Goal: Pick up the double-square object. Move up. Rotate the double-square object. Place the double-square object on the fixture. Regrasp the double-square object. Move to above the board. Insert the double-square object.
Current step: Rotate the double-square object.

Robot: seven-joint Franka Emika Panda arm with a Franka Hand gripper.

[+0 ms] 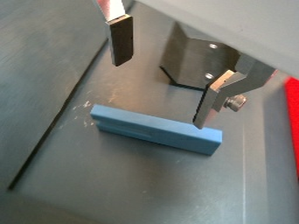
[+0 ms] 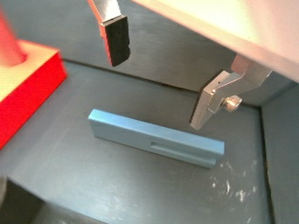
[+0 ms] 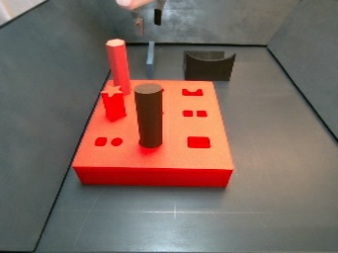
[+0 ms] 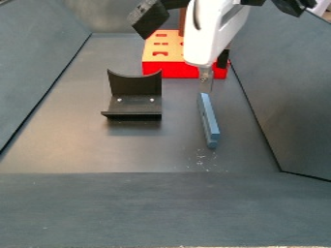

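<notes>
the gripper [image 2: 158, 83] hangs well above the bar [image 2: 156, 136], its two fingers [image 2: 114, 39] wide apart with nothing between them — both still higher than the bar, not touching it. the bar lies flat on the dark floor [image 2: 140, 188], a blue-grey strip with a thin slot in its top. in a side view the bar [image 4: 208, 118] sits just beside the fixture [image 4: 131, 96], with the red board [image 4: 175, 50] farther back. on the board [image 3: 158, 156] stand a red post [image 3: 118, 67] and a dark cylinder [image 3: 148, 116] — both upright, near each other.
</notes>
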